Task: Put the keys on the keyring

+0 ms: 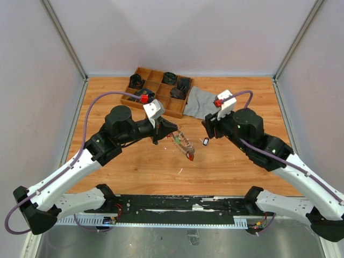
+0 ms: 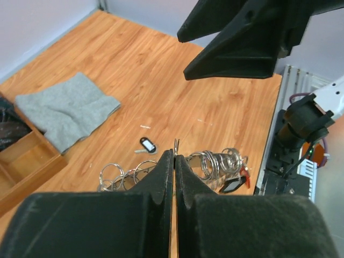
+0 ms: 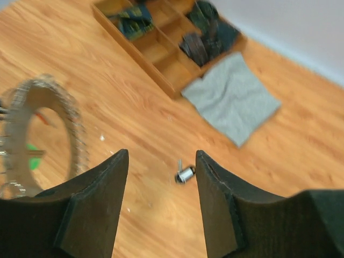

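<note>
My left gripper [image 1: 171,129] is shut on the keyring [image 1: 184,144], a bunch of metal rings with a green and a red tag. In the left wrist view its fingertips pinch a thin ring edge, and the other rings of the keyring [image 2: 215,163] fan out below my left gripper [image 2: 174,155]. A single key [image 1: 206,142] with a black-and-white tag lies flat on the table to the right of the keyring. My right gripper [image 3: 160,156] hovers open above this key [image 3: 185,174], with nothing between its fingers. The blurred keyring [image 3: 45,134] shows at the left of the right wrist view.
A wooden compartment tray [image 1: 146,73] holding dark items stands at the back. A grey cloth [image 1: 201,102] lies beside it on the right. Small white scraps [image 1: 180,171] dot the wood. The right arm's gripper [image 2: 242,37] hangs close beside the left one.
</note>
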